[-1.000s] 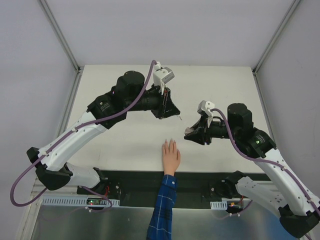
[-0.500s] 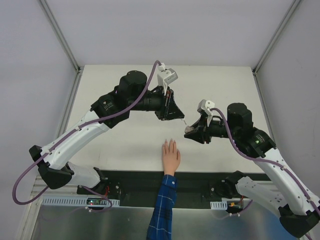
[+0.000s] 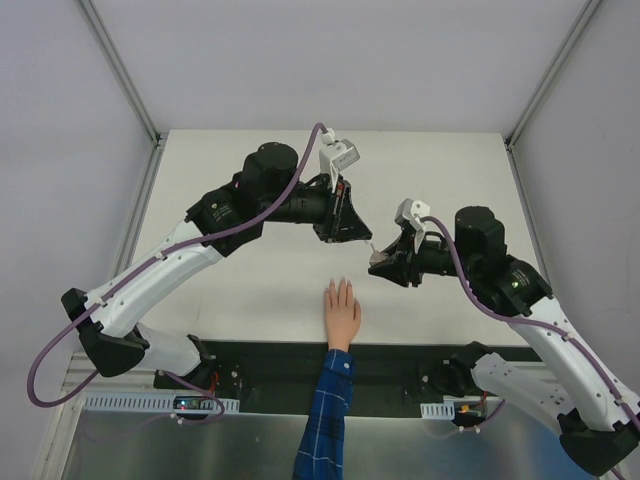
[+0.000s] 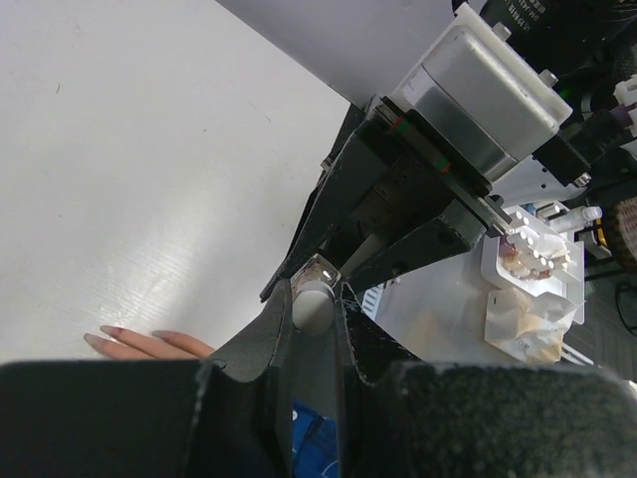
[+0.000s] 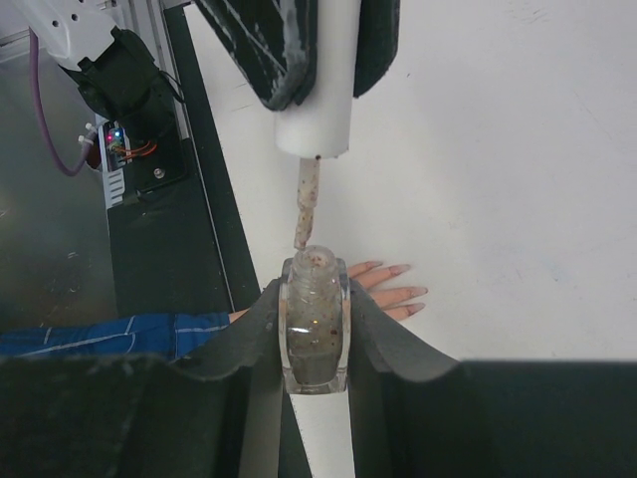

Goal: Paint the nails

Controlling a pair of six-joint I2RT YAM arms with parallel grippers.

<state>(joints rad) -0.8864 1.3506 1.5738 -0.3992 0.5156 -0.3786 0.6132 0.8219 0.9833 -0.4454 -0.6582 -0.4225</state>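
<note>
The left gripper (image 4: 314, 292) clamps a white cap (image 5: 317, 110), its brush (image 5: 307, 204) tip just at the mouth of the bottle (image 5: 315, 334) gripped by the right gripper (image 5: 315, 299). The hand (image 3: 342, 310) lies flat at the middle of the bench's (image 3: 250, 290) near edge, nails (image 5: 403, 269) pointing toward the far edge.

Left arm (image 3: 190, 255) reaching forward-right, left end effector (image 3: 352, 226) clamped on brush cap (image 5: 316, 90), right arm (image 3: 520, 300) elbowed leftward, right end effector (image 3: 386, 262) clamped on polish bottle (image 5: 315, 324), both tips close together.
</note>
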